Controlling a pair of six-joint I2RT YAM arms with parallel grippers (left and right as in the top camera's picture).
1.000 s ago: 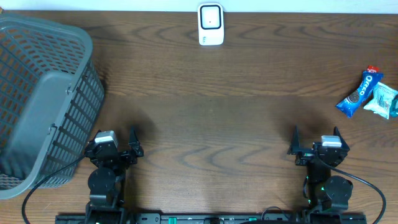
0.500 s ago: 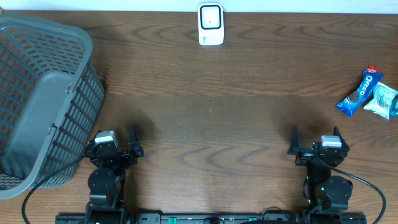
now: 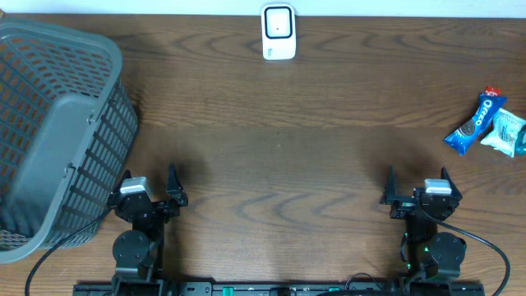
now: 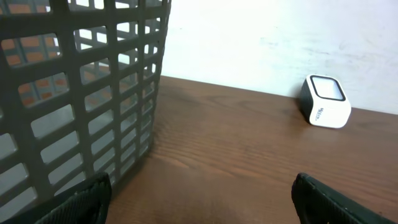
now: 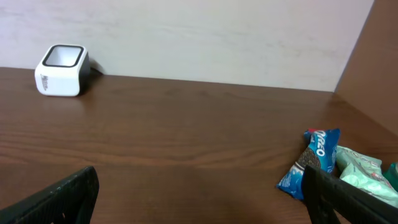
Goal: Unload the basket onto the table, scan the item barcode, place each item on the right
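Two snack items lie at the table's far right: a blue Oreo pack point(image 3: 476, 122) point(image 5: 311, 160) and a mint-green packet point(image 3: 505, 131) point(image 5: 362, 172) touching its right side. The white barcode scanner point(image 3: 279, 31) point(image 4: 324, 101) point(image 5: 60, 70) stands at the middle of the back edge. My left gripper point(image 3: 149, 184) point(image 4: 202, 200) hangs open and empty near the front left, just beside the basket. Near the front right my right gripper point(image 3: 417, 181) point(image 5: 199, 194) is open and empty too, well short of the snacks.
A large grey plastic basket point(image 3: 57, 131) point(image 4: 81, 93) fills the left side of the table, its slatted wall close to my left gripper. A white wall runs behind the table's back edge. Bare brown wood lies between the two arms.
My left arm has risen slightly. The right arm, the snacks and the scanner have not moved.
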